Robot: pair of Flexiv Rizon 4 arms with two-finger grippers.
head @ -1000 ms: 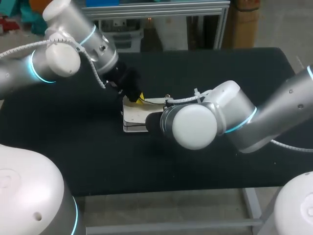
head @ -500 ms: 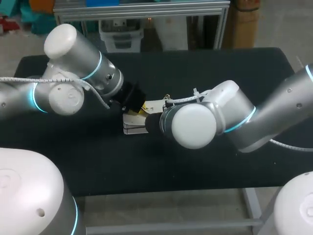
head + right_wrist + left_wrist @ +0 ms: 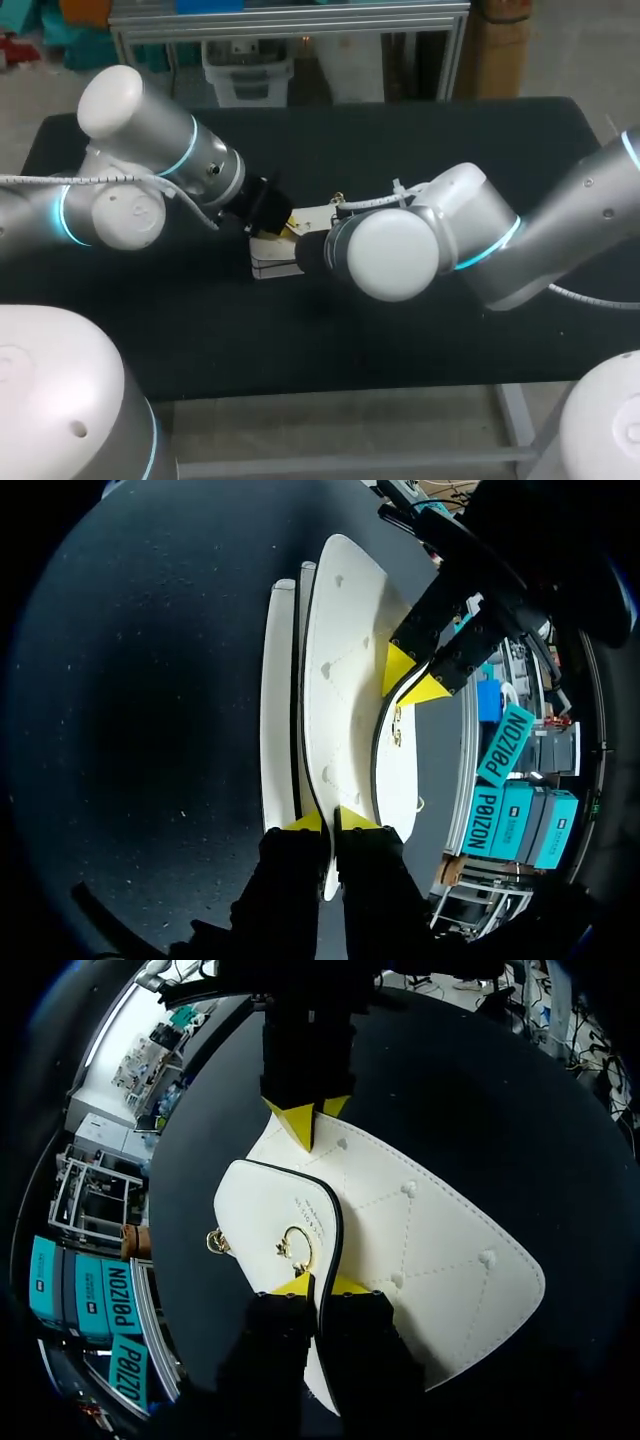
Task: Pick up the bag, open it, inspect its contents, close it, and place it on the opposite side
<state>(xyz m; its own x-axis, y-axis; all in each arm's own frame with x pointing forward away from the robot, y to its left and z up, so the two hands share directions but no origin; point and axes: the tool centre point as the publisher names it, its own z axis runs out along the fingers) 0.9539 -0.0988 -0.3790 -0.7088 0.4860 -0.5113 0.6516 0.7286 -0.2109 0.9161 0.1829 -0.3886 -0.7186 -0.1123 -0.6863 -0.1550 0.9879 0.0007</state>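
Note:
A white quilted bag (image 3: pixel 272 258) lies at the middle of the black table, held between both arms. My left gripper (image 3: pixel 320 1285) is shut on the black-trimmed edge of the bag's flap (image 3: pixel 262 1205), right beside the gold ring clasp (image 3: pixel 296 1248). From the opposite side, my right gripper (image 3: pixel 330 822) is shut on the rim of the bag's body (image 3: pixel 335 670). In the head view the left gripper (image 3: pixel 287 223) shows a yellow tip at the bag's far edge. There my right gripper is hidden behind its own wrist (image 3: pixel 390 255). The bag's inside is not visible.
The black table (image 3: pixel 450 140) spreads wide around the bag, with bare cloth to the right and at the back. A small gold chain piece (image 3: pixel 214 1242) sticks out beside the flap. My right arm's bulky joint hangs low over the table just right of the bag.
My left arm's elbow has swung down and to the left, and its wrist has turned while its fingers keep hold of the flap. The right arm and the bag's body have stayed put.

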